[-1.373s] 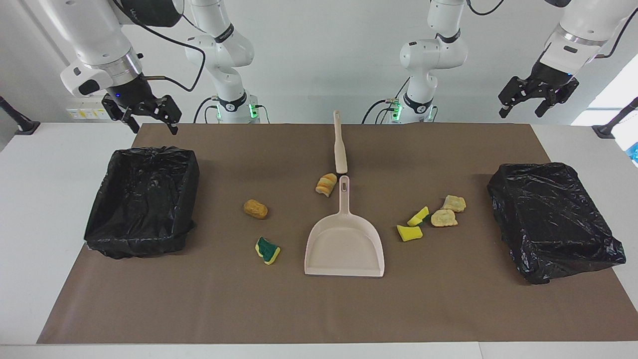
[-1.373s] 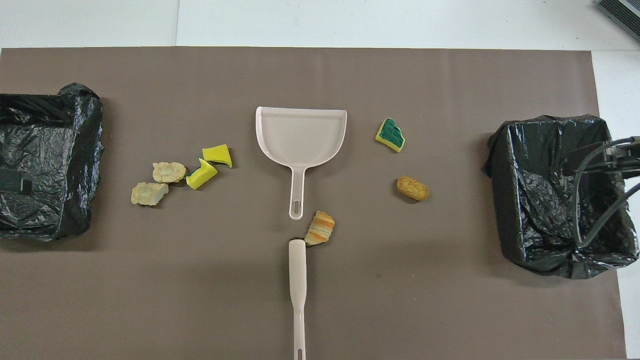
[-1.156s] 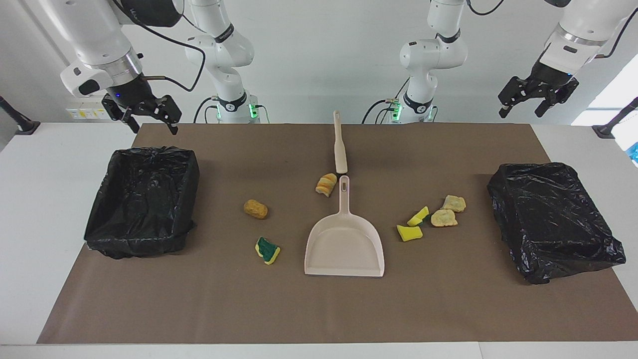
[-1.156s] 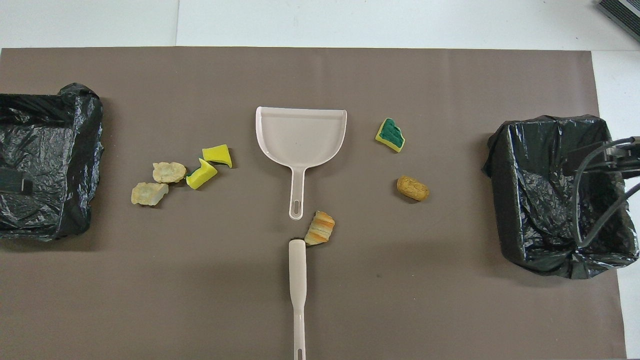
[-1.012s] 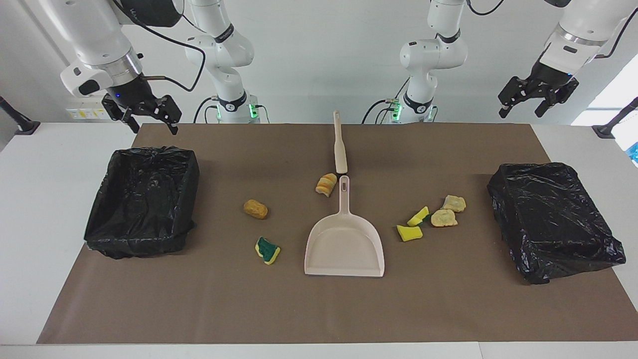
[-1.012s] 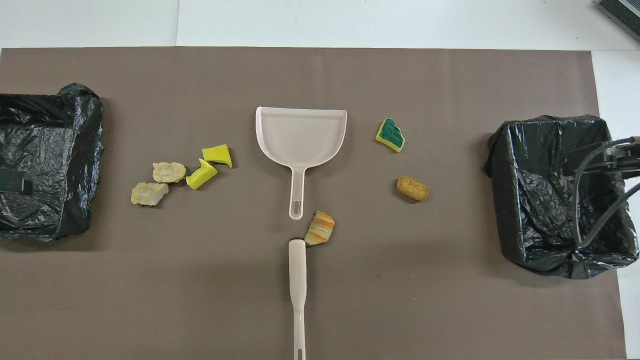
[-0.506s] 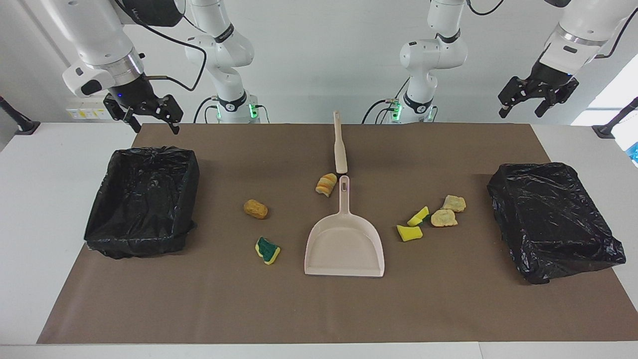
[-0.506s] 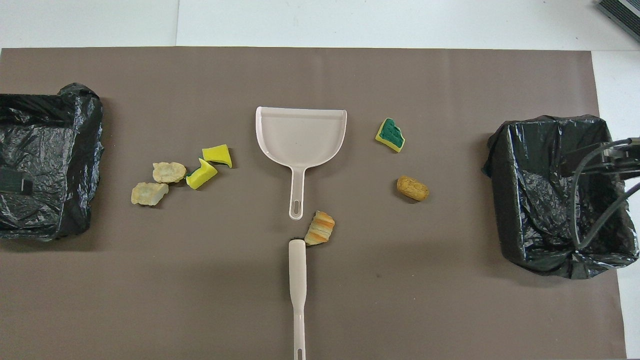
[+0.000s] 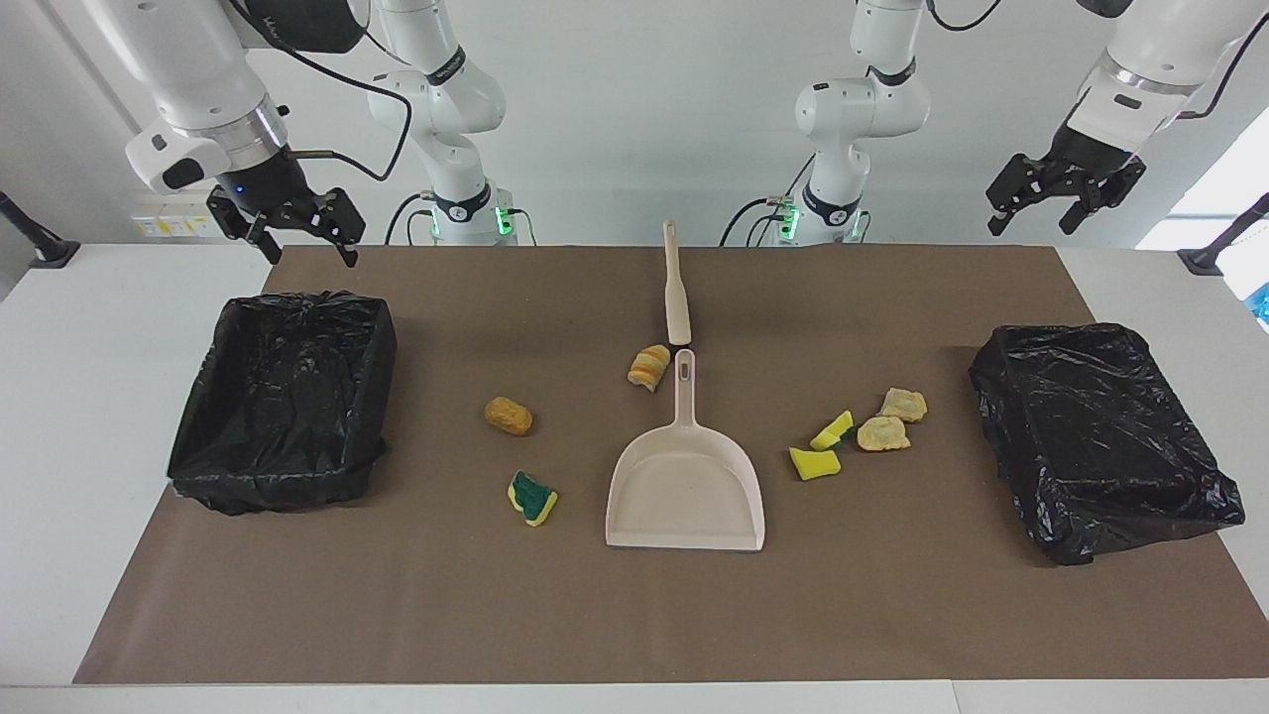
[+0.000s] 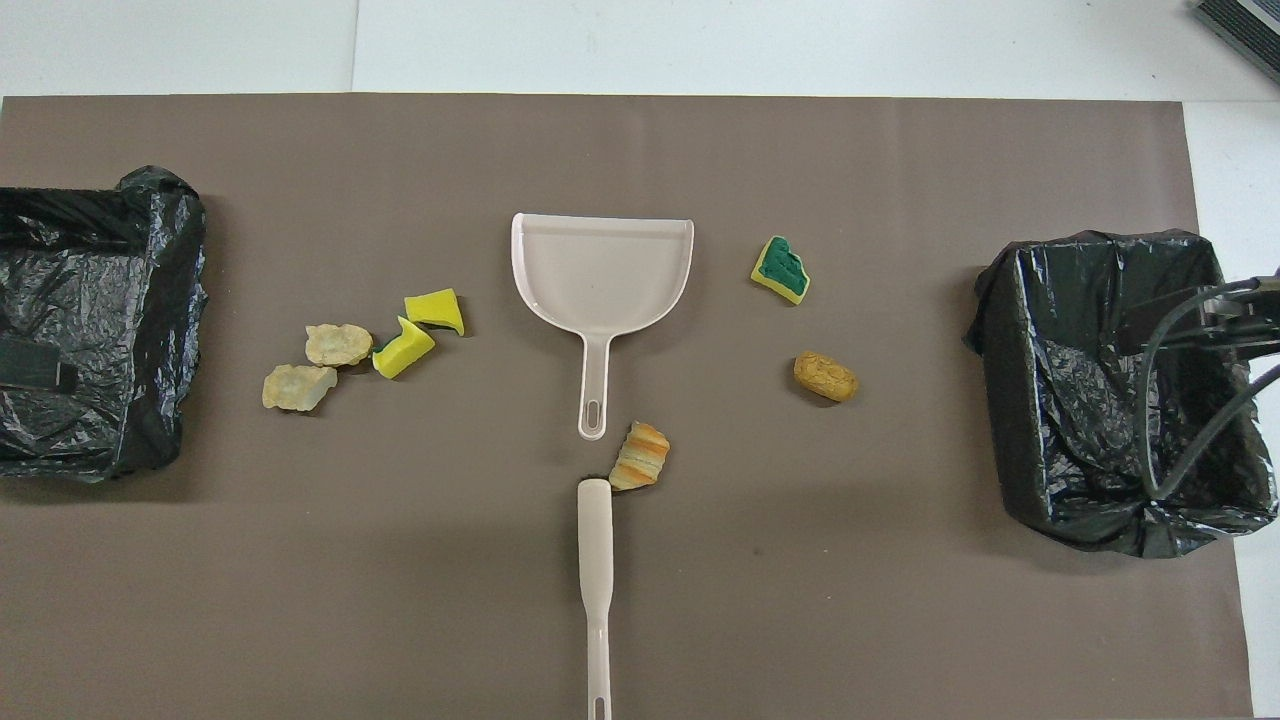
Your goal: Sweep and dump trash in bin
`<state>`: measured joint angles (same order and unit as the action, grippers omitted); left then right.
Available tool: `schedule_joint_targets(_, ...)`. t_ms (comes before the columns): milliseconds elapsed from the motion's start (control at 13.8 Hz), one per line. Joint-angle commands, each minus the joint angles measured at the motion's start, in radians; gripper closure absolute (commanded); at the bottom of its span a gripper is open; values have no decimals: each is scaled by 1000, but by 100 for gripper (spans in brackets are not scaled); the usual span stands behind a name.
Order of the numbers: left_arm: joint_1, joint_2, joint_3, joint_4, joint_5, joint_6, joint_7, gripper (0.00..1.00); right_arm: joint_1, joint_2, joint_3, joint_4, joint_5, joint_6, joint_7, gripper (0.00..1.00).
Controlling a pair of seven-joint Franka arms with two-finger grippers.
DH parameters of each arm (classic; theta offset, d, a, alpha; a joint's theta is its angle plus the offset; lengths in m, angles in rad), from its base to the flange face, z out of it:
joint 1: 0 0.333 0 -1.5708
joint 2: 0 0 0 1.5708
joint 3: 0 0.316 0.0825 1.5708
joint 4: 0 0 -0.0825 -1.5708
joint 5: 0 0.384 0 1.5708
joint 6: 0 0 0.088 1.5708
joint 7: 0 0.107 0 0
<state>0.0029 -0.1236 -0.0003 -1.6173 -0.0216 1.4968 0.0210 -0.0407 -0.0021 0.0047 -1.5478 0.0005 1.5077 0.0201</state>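
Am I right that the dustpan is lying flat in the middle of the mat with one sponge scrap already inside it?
Not quite. The dustpan does lie flat in the middle of the mat, but it holds nothing: the overhead view shows its tray bare. The nearest green-backed sponge scrap lies on the mat beside it, toward the right arm's end of the table.

In the overhead view, the black bin (image 10: 90,320) at the left arm's end is cut off by the edge. The brush handle (image 10: 596,590) runs off the bottom edge. Its bristles cannot be seen.
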Motion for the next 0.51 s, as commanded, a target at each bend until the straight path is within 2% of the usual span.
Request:
schedule_joint_targets(0,-20,-33,6,-36,-8,14,-9,0,-2,-27,14,-31,18,-3,6,0)
schedule_joint_targets(217,-23,-34,-3,-42,-8,23,-7,0,-2,-42,21,-58,18,9,6,0)
schedule_joint_targets(434,-89,-56,-10,-87,-8,17,-10,0,-2,-44,26,-63,18,17,4,0)
